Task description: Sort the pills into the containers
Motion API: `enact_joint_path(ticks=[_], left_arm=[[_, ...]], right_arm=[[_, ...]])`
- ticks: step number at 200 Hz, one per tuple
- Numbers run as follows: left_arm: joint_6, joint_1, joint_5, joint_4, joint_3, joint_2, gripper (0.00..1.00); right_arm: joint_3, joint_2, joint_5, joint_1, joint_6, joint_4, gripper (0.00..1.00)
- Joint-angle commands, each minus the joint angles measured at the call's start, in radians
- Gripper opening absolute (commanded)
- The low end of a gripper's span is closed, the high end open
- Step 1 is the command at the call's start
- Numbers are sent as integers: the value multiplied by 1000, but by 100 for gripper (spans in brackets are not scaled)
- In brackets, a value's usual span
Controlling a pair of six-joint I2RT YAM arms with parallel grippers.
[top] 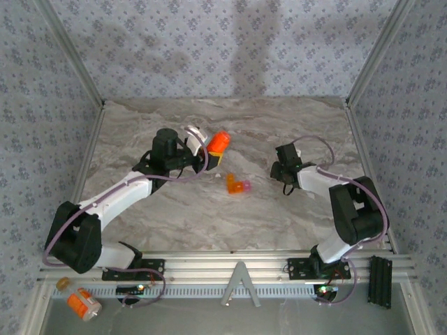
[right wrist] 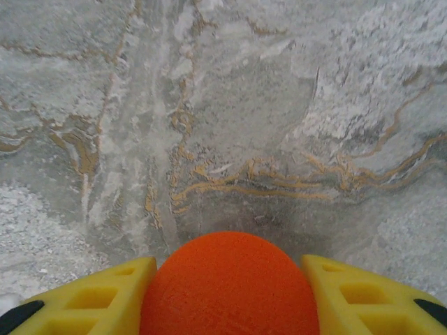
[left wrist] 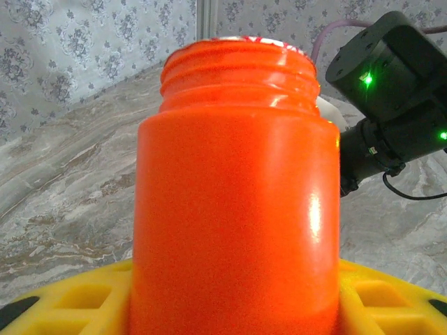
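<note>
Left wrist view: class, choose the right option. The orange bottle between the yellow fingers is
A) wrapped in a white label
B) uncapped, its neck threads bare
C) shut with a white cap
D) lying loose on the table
B: the orange bottle, held in the left gripper, shows bare threads around its neck and no cap on top.
</note>
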Motion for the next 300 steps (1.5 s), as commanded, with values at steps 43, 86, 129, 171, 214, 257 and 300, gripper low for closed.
enact_joint_path(ticks=[43,86,129,171,214,257,300], left_arm=[[-20,5,1,16,-3,-61,0],[-23,3,-5,-12,2,-75,0],[-24,2,-28,-51,-2,-98,0],[-36,-2,-54,-110,-20,-130,0],[-44,-13,-77,-159,-69,-175,0],[-50,-36,-125,-199,-117,-194,0],[-98,-49,-146,-196,-130,-173,0]], right_arm=[[-17,25,2,6,61,-7,61],[-11,-73,-39,2,49,-53,76],[12,-203,-132,0,28,-116,76],[53,-198,-301,13,34,-144,74],[75,-107,-363,62,23,-132,61],[76,-17,-377,91,14,-113,41],[74,38,-382,104,21,-86,32]])
